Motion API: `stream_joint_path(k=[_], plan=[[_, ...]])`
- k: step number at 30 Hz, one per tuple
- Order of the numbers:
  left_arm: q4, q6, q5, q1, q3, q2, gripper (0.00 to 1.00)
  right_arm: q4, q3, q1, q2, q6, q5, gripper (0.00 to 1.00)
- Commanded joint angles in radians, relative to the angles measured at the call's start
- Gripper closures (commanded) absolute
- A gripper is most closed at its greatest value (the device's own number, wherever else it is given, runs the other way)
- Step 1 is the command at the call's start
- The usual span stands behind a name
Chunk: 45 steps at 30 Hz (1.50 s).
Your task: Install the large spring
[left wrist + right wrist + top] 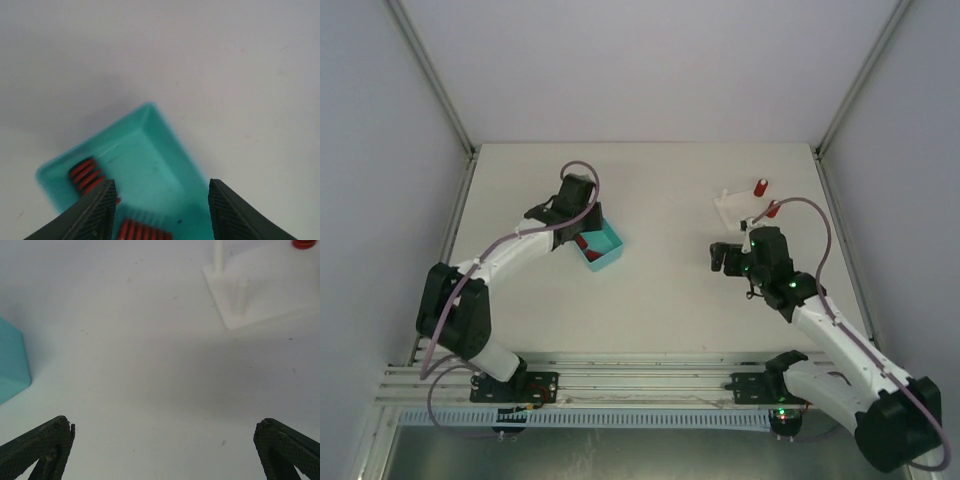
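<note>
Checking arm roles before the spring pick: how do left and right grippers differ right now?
The left gripper hovers over the teal tray holding red springs; right gripper hovers over bare table, short of the white peg fixture. Left's jaws gap looks narrower in its wrist view than right's. Both open, holding nothing.

Operator: What is the table (670, 190) carrying?
Technician: It is carrying one teal tray (603, 247) and one white base (732, 210).
Operator: Contents?
Technician: The tray is holding two red springs (86, 175); the base is showing two bare pegs (242, 296) and two red parts (760, 187).
</note>
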Motion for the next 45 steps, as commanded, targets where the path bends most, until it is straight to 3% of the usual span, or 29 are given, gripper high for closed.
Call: stream_joint_path(k=[1, 6, 9, 13, 21, 45], plan=[[-0.156, -0.061, 0.087, -0.009, 0.195, 0.080, 0.48, -0.170, 0.108, 0.005, -0.102, 0.077, 0.076, 0.01], [-0.470, -0.166, 0.045, -0.015, 0.422, 0.248, 0.55, -0.523, 0.332, 0.005, -0.107, 0.189, 0.083, 0.01], [-0.520, -0.213, 0.041, -0.021, 0.475, 0.306, 0.55, -0.636, 0.427, 0.005, -0.065, 0.175, 0.070, 0.01], [-0.581, -0.341, -0.034, -0.041, 0.523, 0.363, 0.61, -0.616, 0.462, 0.005, -0.004, 0.098, 0.118, 0.01], [-0.637, -0.502, -0.170, -0.058, 0.563, 0.453, 0.63, -0.564, 0.593, 0.008, 0.122, -0.041, 0.106, 0.01], [-0.641, -0.538, -0.243, -0.059, 0.540, 0.590, 0.55, -0.675, 0.589, 0.008, 0.084, -0.054, 0.135, 0.01]])
